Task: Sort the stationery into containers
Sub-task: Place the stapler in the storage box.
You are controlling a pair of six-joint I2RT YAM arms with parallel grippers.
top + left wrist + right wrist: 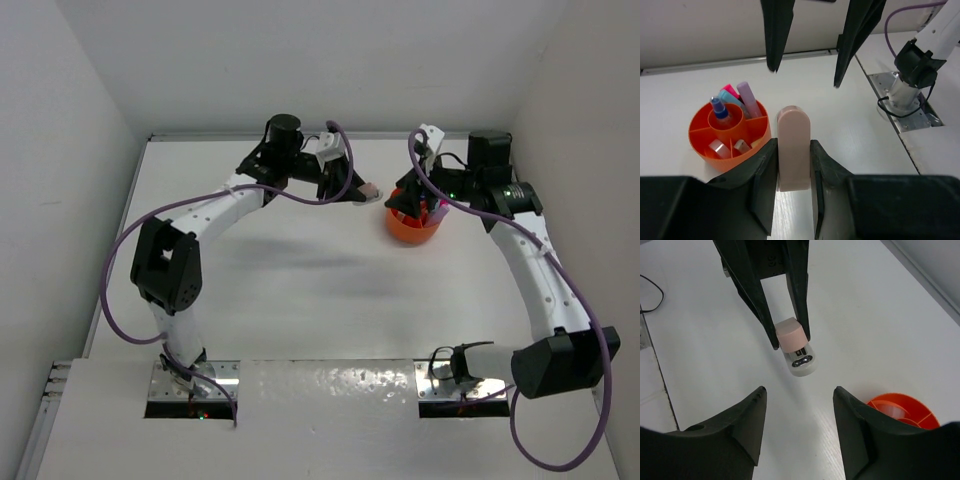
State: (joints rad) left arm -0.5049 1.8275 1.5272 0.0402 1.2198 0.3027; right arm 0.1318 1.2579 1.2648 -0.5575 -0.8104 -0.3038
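Observation:
My left gripper [792, 142] is shut on a pale pink stick [793, 125] with a rounded tip, which shows a whitish underside in the right wrist view [796, 347]. It holds the stick just left of the orange tub [413, 228] in the top view. The tub [700, 142] holds a blue-capped bottle [718, 107] in its centre cell. A pink marker [730, 91], a light blue tube [729, 99], a lilac stick [749, 100] and small blocks [742, 146] sit in the outer cells. My right gripper [800, 395] is open and empty, above the tub's left rim [905, 407].
White walls close in the table at the back and on both sides. The right arm's base [912, 65] and its metal mounting plate [905, 107] stand at the near edge. Purple cables loop off both arms.

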